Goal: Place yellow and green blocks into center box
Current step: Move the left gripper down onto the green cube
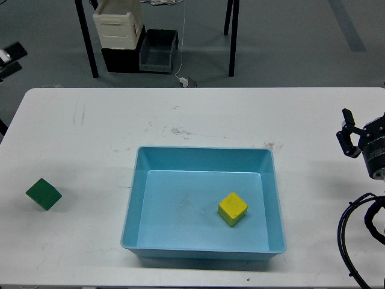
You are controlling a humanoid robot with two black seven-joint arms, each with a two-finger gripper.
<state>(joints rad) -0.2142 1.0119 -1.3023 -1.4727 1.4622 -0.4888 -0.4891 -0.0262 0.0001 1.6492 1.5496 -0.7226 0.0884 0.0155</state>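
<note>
A yellow block (232, 208) lies inside the light blue box (204, 158) at the middle of the white table, towards the box's right side. A green block (43, 194) sits on the table at the far left, apart from the box. My right gripper (360, 127) is low at the right edge, well away from the box, with fingers apart and nothing in it. A small part of my left gripper (9, 60) shows at the upper left edge, above and behind the green block; I cannot tell how its fingers stand.
The white table (192, 114) ends just behind the box area. On the floor beyond it stand a black and cream crate stack (120, 36), a grey bin (159, 50) and dark table legs (232, 36).
</note>
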